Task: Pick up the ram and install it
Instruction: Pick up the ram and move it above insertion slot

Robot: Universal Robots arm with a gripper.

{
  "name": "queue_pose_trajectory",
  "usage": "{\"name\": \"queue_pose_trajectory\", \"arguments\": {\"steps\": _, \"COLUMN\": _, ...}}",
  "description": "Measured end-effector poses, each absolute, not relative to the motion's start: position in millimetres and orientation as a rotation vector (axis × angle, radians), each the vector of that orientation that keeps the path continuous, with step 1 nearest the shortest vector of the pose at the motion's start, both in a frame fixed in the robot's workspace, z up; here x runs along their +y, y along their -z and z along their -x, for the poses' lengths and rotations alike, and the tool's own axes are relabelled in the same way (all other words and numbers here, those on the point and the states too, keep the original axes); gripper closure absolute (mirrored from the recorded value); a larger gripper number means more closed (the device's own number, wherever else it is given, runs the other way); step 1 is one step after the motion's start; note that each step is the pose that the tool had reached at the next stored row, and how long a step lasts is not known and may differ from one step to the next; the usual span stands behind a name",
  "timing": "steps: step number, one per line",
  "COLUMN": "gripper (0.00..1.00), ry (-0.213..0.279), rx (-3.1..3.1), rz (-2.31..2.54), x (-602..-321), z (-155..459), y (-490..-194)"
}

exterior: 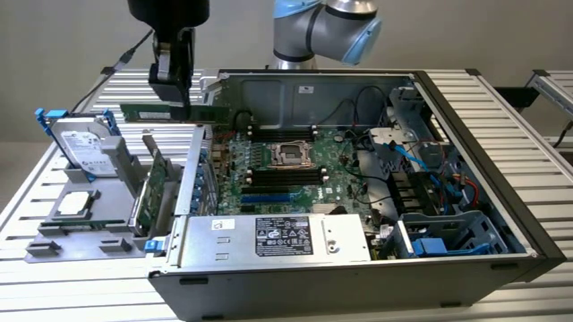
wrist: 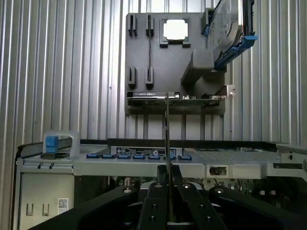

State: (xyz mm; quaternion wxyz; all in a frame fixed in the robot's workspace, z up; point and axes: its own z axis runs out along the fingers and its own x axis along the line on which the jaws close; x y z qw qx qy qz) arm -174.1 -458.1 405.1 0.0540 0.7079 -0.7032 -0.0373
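Exterior view: the claw (exterior: 182,100) grips the ram (exterior: 139,112) from above. The stick hangs level in the air near the far left corner of the open computer case (exterior: 296,90), to the right of the hard drive (exterior: 80,144). Wrist view: the ram (wrist: 167,129) appears edge-on, pinched between narrowly set fingers (wrist: 157,189).

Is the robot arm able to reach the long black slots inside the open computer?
Probably yes. The grey metal computer case lies open on top, nothing covers the long black slots, and the tool, shut on the thin green ram stick, hangs near its edge.
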Motion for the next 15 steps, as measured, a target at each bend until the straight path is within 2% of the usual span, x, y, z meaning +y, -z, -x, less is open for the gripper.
{"name": "queue_pose_trajectory", "arguments": {"steps": 15, "gripper": 0.86, "ry": 0.113, "rx": -2.136, "rz": -2.151, "x": -448.4, "z": 106.2, "y": -405.0}}
